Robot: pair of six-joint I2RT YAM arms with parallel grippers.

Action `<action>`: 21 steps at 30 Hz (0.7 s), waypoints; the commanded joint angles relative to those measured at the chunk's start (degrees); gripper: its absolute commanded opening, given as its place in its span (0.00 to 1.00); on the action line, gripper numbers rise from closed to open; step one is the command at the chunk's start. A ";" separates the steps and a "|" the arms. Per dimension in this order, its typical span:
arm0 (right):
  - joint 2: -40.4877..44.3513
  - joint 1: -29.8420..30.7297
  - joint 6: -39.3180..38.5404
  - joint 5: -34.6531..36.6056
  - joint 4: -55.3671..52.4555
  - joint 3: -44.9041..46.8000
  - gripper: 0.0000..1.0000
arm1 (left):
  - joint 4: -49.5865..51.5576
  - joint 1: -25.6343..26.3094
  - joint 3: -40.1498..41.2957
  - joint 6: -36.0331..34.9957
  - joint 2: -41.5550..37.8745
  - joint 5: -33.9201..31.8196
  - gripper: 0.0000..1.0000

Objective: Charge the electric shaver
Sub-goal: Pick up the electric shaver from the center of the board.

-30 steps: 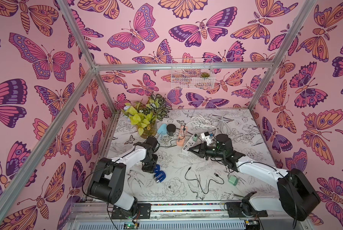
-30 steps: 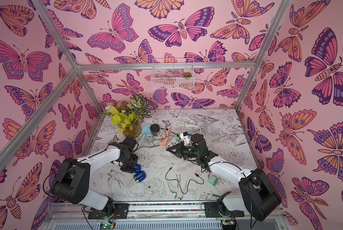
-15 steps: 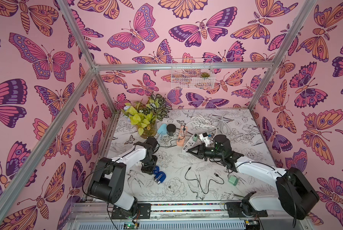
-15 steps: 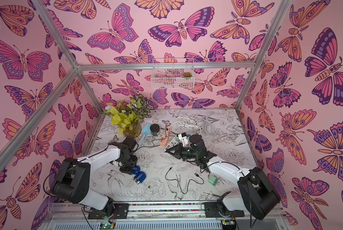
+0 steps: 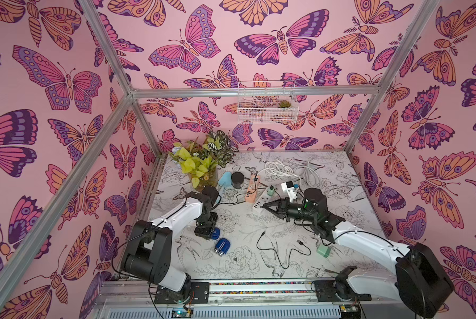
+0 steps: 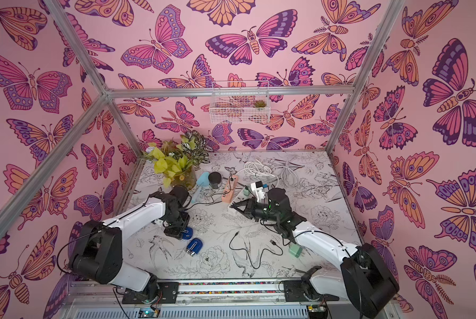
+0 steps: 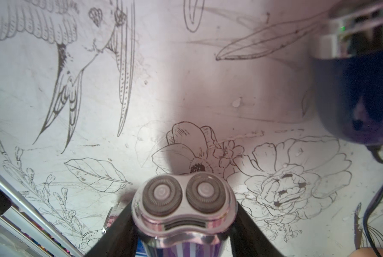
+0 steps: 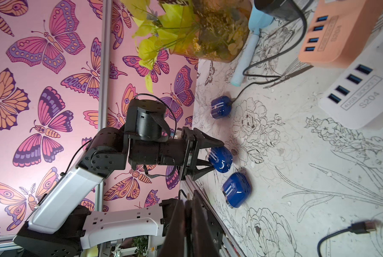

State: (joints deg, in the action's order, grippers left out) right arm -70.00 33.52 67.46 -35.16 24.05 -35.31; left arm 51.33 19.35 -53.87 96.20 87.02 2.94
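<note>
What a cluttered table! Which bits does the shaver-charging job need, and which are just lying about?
Job: blue shaver in the left gripper, black cable in the right gripper, white USB strip.

Lying about: spare shaver, another shaver, orange strip, plant, black jar, light blue brush, green block.

Three blue shavers, two USB hubs
</note>
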 commanded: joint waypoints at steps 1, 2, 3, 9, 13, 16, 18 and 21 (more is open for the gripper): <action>1.60 0.26 -1.16 0.78 -2.46 -2.46 0.00 | 3.26 -0.45 -0.47 -1.06 -1.87 -0.67 0.01; 1.97 0.27 -1.16 0.96 -2.98 -2.48 0.00 | 3.22 -0.39 -0.30 -0.95 -2.08 -0.52 0.01; 2.21 0.31 -1.18 1.10 -3.26 -2.40 0.00 | 3.18 -0.37 -0.04 -0.93 -2.49 -0.48 0.01; 2.80 0.24 -1.04 1.49 -3.43 -0.75 0.00 | 3.21 -0.41 0.43 -1.37 -3.87 -0.27 0.01; 3.79 0.25 -1.01 2.01 -3.90 0.04 0.00 | 3.21 -0.39 0.09 -1.97 -4.03 -0.08 0.00; 4.05 0.24 -1.11 2.14 -4.42 0.26 0.00 | 3.21 -0.44 -0.18 -2.26 -3.84 -0.39 0.00; 3.93 0.26 -1.10 2.21 -4.30 0.55 0.00 | 3.11 -0.46 -0.27 -2.49 -3.58 -0.26 0.01; 3.97 0.27 -1.02 2.02 -4.19 0.63 0.00 | 2.99 -0.46 -0.61 -2.60 -2.96 0.35 0.00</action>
State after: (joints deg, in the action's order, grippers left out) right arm -66.67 33.52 67.26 -33.56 20.14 -35.05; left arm 52.53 19.35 -53.87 94.67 83.90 3.05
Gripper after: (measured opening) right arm 0.083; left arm 0.588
